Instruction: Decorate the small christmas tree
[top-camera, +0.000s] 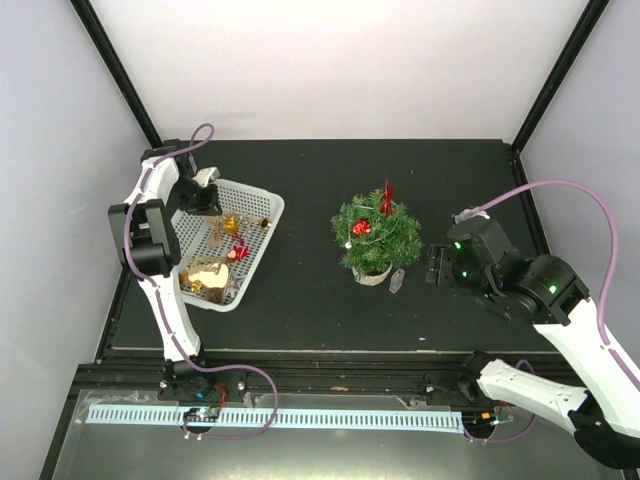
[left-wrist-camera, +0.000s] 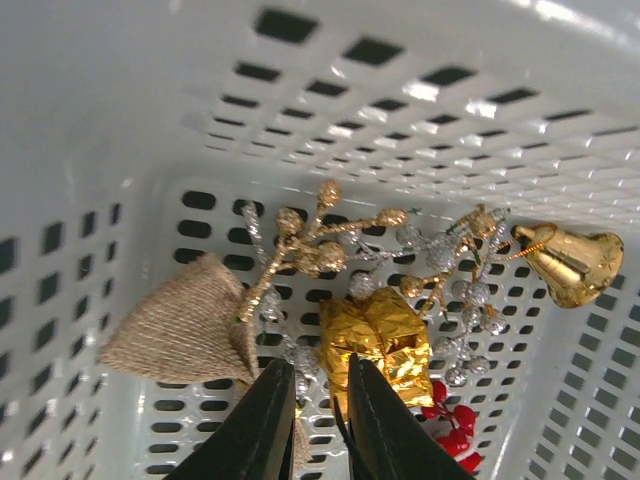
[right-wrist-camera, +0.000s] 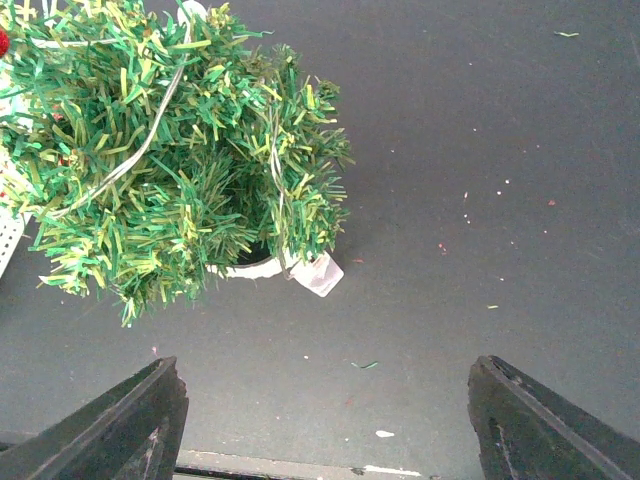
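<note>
The small christmas tree (top-camera: 375, 235) stands mid-table in a whitish pot (right-wrist-camera: 245, 268). It carries a red ornament (top-camera: 361, 228) and a red piece at its top (top-camera: 386, 198). In the right wrist view its green sprigs (right-wrist-camera: 170, 150) fill the upper left. My left gripper (top-camera: 205, 200) reaches into the white mesh basket (top-camera: 270, 215). Its jaws (left-wrist-camera: 315, 365) stand a narrow gap apart above the silver-beaded end of a glitter sprig (left-wrist-camera: 300, 380), right beside a gold foil parcel (left-wrist-camera: 380, 335). My right gripper (top-camera: 437, 265) hovers right of the tree, wide open (right-wrist-camera: 325, 375) and holding nothing.
The basket also holds a burlap cone (left-wrist-camera: 180, 325), a gold bell (left-wrist-camera: 575, 262) and red berries (left-wrist-camera: 455, 420). A small clear tag (right-wrist-camera: 320, 275) lies on the black table beside the pot. Black frame posts stand at the back corners.
</note>
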